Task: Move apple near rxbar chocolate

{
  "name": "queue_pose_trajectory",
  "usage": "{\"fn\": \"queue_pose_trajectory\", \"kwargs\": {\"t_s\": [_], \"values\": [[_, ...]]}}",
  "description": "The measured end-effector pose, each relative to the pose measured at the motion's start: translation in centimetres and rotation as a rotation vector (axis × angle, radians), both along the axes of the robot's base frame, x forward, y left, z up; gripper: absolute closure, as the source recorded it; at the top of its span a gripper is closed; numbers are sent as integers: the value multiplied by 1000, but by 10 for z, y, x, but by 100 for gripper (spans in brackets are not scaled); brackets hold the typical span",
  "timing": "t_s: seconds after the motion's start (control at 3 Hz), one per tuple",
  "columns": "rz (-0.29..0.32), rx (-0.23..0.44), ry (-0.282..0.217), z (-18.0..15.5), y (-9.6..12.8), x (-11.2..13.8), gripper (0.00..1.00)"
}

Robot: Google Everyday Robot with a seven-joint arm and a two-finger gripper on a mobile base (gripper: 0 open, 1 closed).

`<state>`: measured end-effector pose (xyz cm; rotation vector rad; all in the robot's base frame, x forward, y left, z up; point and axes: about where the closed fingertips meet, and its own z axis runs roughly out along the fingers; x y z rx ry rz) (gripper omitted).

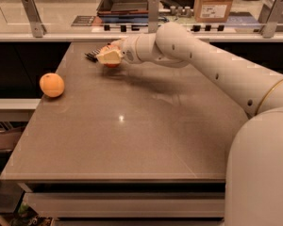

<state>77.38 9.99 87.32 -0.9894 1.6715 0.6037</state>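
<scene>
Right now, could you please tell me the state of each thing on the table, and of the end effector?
rxbar: lying flat near the far edge of the table, free.
apple: held just right of the rxbar, mostly hidden.
end effector: shut on the apple.
orange: loose, by the left edge.
</scene>
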Motion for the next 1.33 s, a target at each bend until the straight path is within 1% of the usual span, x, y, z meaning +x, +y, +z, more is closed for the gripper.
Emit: {"fn": "queue_pose_trajectory", "kwargs": {"t_s": [0.33, 0.67, 1.33], "values": [[-21, 18, 3, -13, 3, 0, 100], [-18, 19, 3, -13, 6, 0, 82], [-11, 19, 6, -15, 11, -1, 36]]}}
